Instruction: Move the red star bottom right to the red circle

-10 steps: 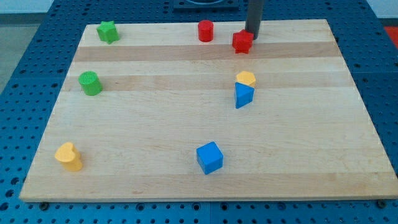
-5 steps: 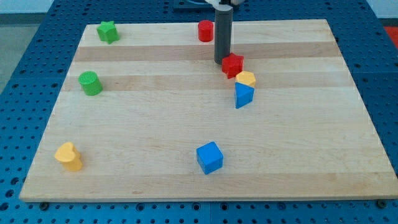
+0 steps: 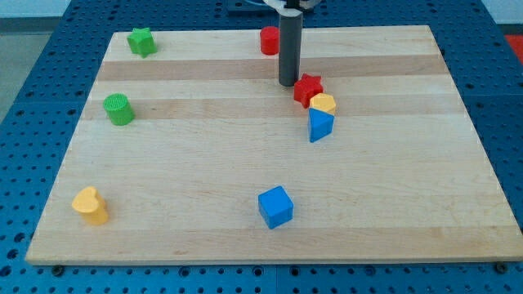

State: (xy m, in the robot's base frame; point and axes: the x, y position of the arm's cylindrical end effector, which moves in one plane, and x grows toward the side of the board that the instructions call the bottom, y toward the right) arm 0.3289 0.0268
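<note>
The red star [image 3: 307, 88] lies right of the board's upper middle, touching the yellow block [image 3: 324, 103] below and to its right. The red circle [image 3: 270, 40], a short cylinder, stands near the top edge, up and left of the star. My tip [image 3: 288, 83] is on the board just left of the star, close to it or touching it; I cannot tell which. The dark rod rises from the tip and covers part of the red circle's right side.
A blue triangle [image 3: 319, 125] sits right under the yellow block. A blue cube [image 3: 275, 207] is at the lower middle. A green star [image 3: 141, 41] is top left, a green cylinder [image 3: 119, 109] at left, a yellow block [image 3: 91, 205] bottom left.
The red star has been pushed down and left from near the top edge to beside the yellow block. My tip moved from the star's upper right to its left side.
</note>
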